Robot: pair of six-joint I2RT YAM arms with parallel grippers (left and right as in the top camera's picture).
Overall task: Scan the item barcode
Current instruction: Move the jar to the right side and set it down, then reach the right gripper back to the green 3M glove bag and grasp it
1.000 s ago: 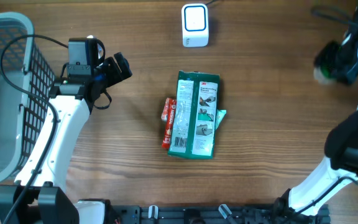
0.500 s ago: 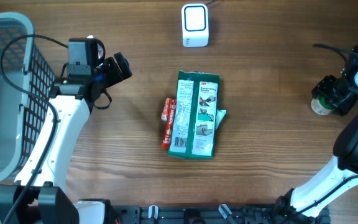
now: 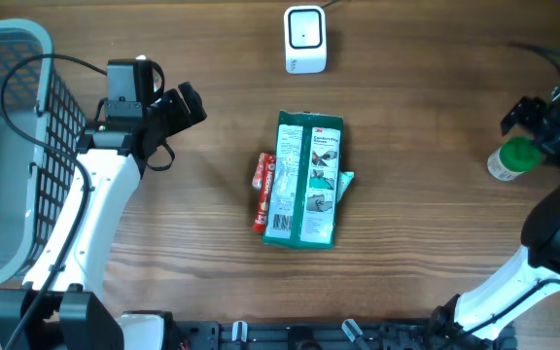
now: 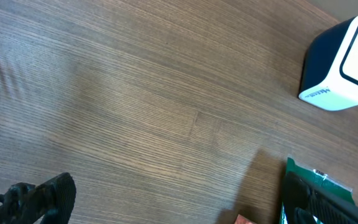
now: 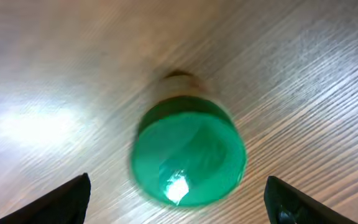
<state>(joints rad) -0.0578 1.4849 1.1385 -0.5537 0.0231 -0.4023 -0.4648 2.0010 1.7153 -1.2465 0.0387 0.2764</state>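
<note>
Overhead, the barcode scanner, a white box with a dark-framed window, stands at the far middle of the wooden table. Near it, at the table's centre, a green package lies flat with a red "3M" logo near the middle of its far edge. A white printed panel runs down its right half, and the rest of the writing is too small to read. A red pack shows from under its left edge. At the right edge stands a small pale bottle with a green cap, upright and well apart from the scanner.

The right gripper hangs just above the bottle. In the right wrist view its fingers are spread wide on either side of the cap, touching nothing. The left gripper hovers beside a grey basket at the left, jaws parted and empty. In the left wrist view the scanner's white edge carries small dark lettering, illegible.
</note>
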